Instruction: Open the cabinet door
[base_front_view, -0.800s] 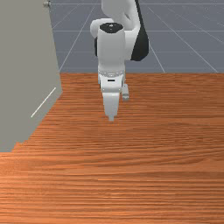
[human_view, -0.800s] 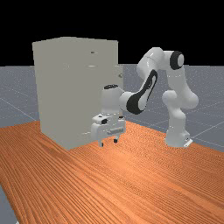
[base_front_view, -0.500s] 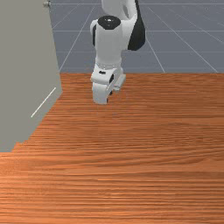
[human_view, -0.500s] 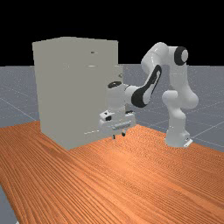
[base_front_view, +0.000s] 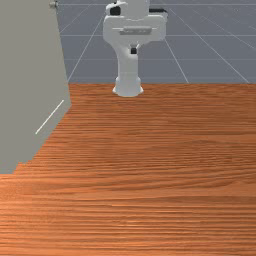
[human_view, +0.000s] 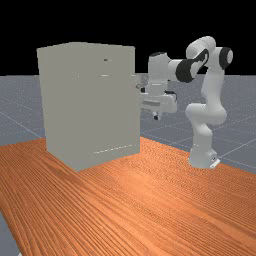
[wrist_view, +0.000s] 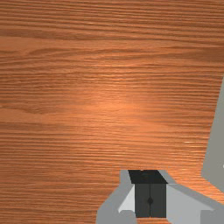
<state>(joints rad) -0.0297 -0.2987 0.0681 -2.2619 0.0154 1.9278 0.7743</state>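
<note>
Folded white-and-grey robot arm (human_view: 184, 70) near a tall grey boxy cabinet (human_view: 90, 105)
Above the orange-brown wooden counter (human_view: 150, 200), its black-tipped fingers (base_front_view: 133, 50) point down, clenched together.

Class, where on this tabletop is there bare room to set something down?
The table has bare wood from the cabinet to the front view's right edge, and in front of the arm's base. It is more crowded between cabinet and base, where the gripper hangs in the far view.

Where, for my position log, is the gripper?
In the far view, the gripper hangs above the table, just right of the cabinet and left of the arm's base.
</note>
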